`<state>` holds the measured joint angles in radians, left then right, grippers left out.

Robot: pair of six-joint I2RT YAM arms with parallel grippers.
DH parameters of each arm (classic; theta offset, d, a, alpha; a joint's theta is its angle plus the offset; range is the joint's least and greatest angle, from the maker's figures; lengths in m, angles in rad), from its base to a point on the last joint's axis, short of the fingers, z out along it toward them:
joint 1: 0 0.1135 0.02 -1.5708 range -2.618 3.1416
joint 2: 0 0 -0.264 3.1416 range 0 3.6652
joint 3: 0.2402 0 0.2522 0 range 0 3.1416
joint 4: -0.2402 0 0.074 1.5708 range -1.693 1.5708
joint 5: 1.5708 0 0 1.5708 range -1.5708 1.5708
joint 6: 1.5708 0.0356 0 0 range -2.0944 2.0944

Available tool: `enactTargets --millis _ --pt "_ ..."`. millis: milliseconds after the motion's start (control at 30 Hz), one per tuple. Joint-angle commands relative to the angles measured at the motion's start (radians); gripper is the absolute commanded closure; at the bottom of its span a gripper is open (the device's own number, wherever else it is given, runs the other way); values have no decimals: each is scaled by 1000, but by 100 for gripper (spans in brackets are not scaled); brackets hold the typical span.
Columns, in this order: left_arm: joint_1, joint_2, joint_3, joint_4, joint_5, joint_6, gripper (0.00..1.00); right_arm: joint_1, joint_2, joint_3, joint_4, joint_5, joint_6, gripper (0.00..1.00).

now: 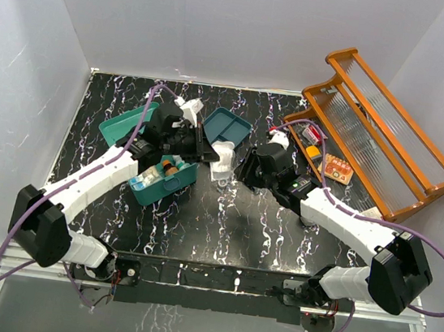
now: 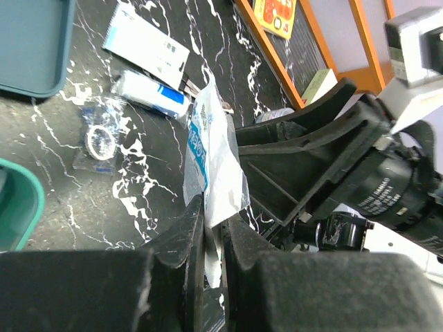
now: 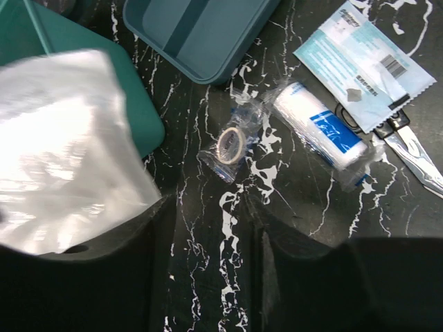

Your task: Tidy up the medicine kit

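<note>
Teal-green plastic is forming the medicine kit [image 1: 155,198], which is sitting open on the left half of the worktop [image 1: 222,223]. Its hinged lid [image 1: 121,124] is lying back to the far left, and several items are showing inside. The divided tray [image 1: 229,124] is lying just beyond the kit. Both arms are meeting between kit and tray. This placement suggests that a clear sachet [image 2: 208,155] with blue print is being passed between arms on its way to the box.

The left gripper [image 2: 214,221] is clamping the upper edge of the sachet. Its jaws are closed down to the thickness of the film and are holding the sachet hanging above the worktop. The right gripper [image 3: 211,214] is standing partly open. Its fingers are apart, bare worktop is showing between them, and nothing is being grasped. The sachet is appearing blurred beside one finger, and whether it is touching cannot be told.

A wrapped bandage roll [image 3: 318,124], a bagged tape ring [image 3: 232,144] and a flat packet [image 3: 360,62] are lying loose near the tray. The orange wooden rack [image 1: 390,131] is standing at the far right.
</note>
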<state>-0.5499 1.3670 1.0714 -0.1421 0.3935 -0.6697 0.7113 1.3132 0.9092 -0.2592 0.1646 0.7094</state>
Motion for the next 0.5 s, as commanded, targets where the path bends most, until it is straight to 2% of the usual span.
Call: enactTargets --millis 0,100,267,467 --pt "27 -81 77 -157 -100 71 100 -3 -26 62 -2 37 -6 57" --pt "77 -105 97 -240 -141 93 100 -3 -28 74 8 34 -18 54" --pt "232 -159 127 -337 -91 116 100 -4 -2 85 11 24 -27 53" --pt "349 -187 185 -473 -88 146 100 -4 43 101 11 3 -26 53"
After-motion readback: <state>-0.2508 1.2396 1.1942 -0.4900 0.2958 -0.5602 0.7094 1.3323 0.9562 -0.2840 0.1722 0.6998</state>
